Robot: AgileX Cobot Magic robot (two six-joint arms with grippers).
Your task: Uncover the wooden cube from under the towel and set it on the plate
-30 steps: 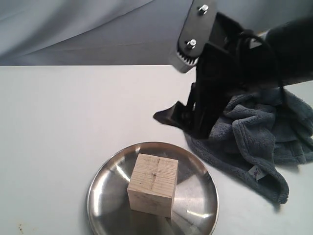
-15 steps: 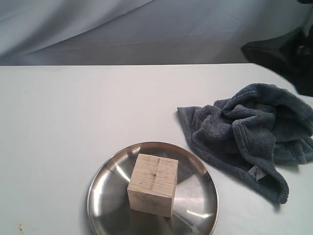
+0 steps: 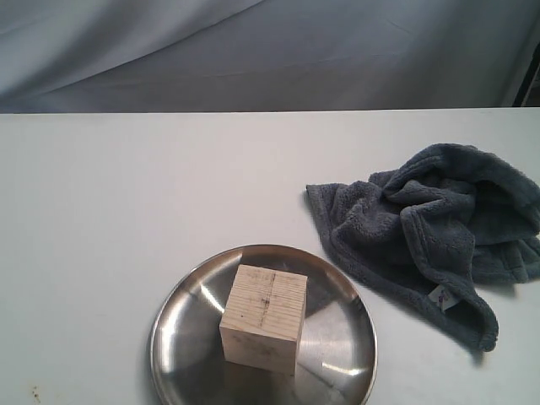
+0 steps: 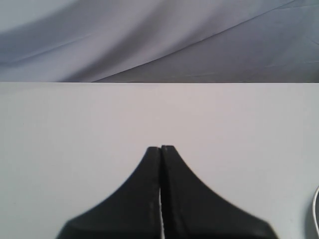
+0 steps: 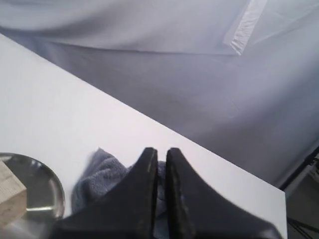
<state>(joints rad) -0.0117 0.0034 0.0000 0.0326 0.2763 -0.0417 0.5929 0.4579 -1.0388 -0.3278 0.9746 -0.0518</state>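
Note:
The wooden cube (image 3: pixel 264 318) stands uncovered on the steel plate (image 3: pixel 173 325), near the table's front edge. The dark grey towel (image 3: pixel 430 228) lies crumpled on the table to the right of the plate, its white tag showing. Neither gripper appears in the exterior view. My left gripper (image 4: pixel 160 147) is shut over bare white table, with nothing between its fingers. My right gripper (image 5: pixel 160 149) hangs high above the towel (image 5: pixel 94 177) with its fingers nearly together and empty. That wrist view also catches the plate (image 5: pixel 47 191) and a corner of the cube (image 5: pixel 10 196).
The white table (image 3: pixel 126 194) ends at a straight far edge, with a draped grey backdrop (image 3: pixel 253 51) behind it. A dark frame shows at the far right (image 3: pixel 531 80).
The right arm, already well above the table a second ago, has lifted away to the upper right and left the exterior view. Cube, plate and towel have stayed put.

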